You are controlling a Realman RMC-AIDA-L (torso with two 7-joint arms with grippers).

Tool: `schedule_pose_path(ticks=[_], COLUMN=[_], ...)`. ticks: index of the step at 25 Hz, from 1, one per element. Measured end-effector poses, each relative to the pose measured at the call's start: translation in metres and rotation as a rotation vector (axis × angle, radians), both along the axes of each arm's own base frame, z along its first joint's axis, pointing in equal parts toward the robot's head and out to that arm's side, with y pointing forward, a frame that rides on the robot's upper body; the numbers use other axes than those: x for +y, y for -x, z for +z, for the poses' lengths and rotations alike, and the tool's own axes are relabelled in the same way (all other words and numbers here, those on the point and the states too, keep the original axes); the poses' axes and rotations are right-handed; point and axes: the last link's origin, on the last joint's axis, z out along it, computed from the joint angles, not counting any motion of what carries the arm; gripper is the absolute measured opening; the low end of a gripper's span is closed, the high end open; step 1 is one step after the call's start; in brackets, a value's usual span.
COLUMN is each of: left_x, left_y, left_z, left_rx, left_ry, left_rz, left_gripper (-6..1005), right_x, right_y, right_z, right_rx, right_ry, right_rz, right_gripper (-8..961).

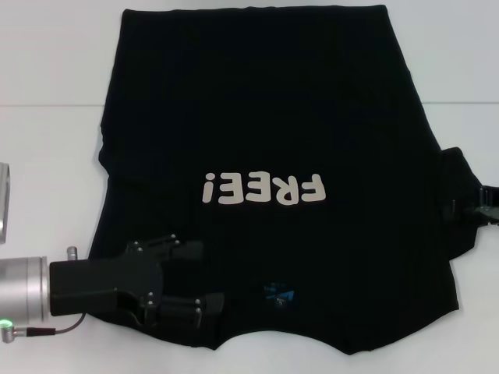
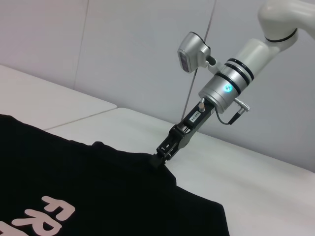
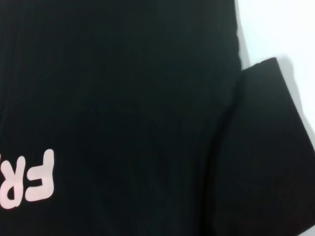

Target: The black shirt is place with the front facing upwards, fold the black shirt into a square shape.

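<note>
Left end effector (image 1: 204, 300) hovers open over one black shirt (image 1: 265, 117) (near sleeve) | right end effector (image 2: 160, 160) closes on far sleeve

Head view looks straight down; only the right wrist view skims the black shirt (image 1: 265, 117) closely.

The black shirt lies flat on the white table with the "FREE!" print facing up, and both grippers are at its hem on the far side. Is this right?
Not quite. The grippers are not at the far hem: in the head view the left gripper is over the shirt near its collar edge, and the right gripper is at the sleeve. The rest holds: shirt flat on the white table, print up.
</note>
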Motion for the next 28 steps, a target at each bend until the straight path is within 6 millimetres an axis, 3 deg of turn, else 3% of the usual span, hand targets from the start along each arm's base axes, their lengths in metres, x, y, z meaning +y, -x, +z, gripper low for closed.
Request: schedule_pose_path(ticks=[11, 19, 28], left_x=[0.000, 0.001, 0.003], left_y=[0.000, 0.001, 0.000], left_z=[0.000, 0.002, 0.004], left_rx=[0.000, 0.000, -0.005], left_ry=[-0.001, -0.005, -0.015], left_rz=[0.001, 0.002, 0.007], left_gripper=[961, 961, 960], right_x=[-0.001, 0.000, -0.011], right_y=[-0.001, -0.002, -0.019], right_z=[-0.002, 0.001, 0.021], right_rx=[-0.025, -0.034, -0.029], right_ry=[0.016, 0.012, -0.049], right_rz=[0.006, 0.007, -0.029], right_gripper=[287, 75, 22])
